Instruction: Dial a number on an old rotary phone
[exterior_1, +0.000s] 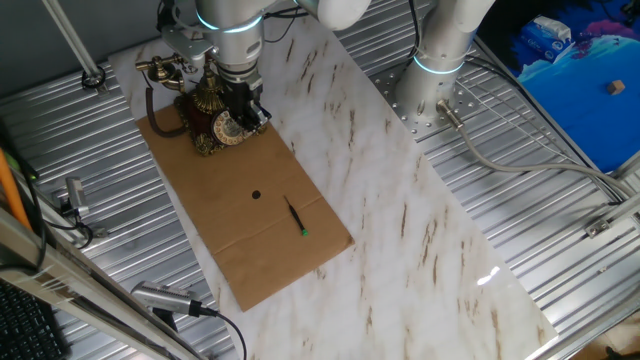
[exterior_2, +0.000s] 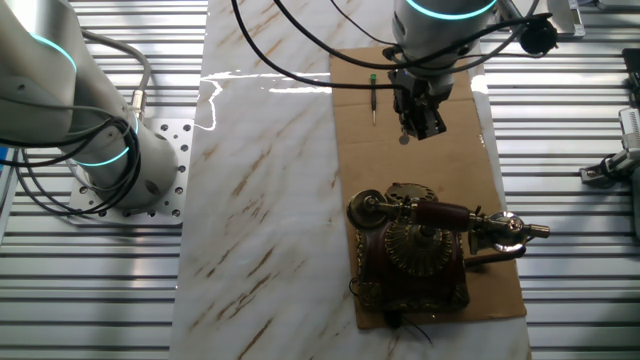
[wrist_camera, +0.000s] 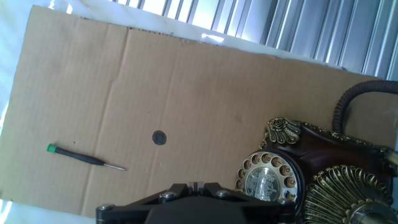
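The marbled tabletop carries a brown cardboard sheet, and at that sheet's far end, as one fixed view shows it, stands the old rotary phone, with the arm hanging over it. The tool hovers just above and beside the dial, not touching it, and its jaws are closed; the hand view shows the dark tool at the bottom edge. For this step, I'd say the thing is to come down straight over one finger hole, seat a tip inside it rather than on the rim, then sweep along the dial's arc and keep downward pressure light so the small phone does not slide or tip on the cardboard. Now the phone itself: dark red-brown body, gold filigree trim, a handset with brass ends lying across its cradle, a dark cord looping off the side, and a round gold-cream dial ringed with holes. Well apart lies a thin green-tipped stick, near a small dark spot.
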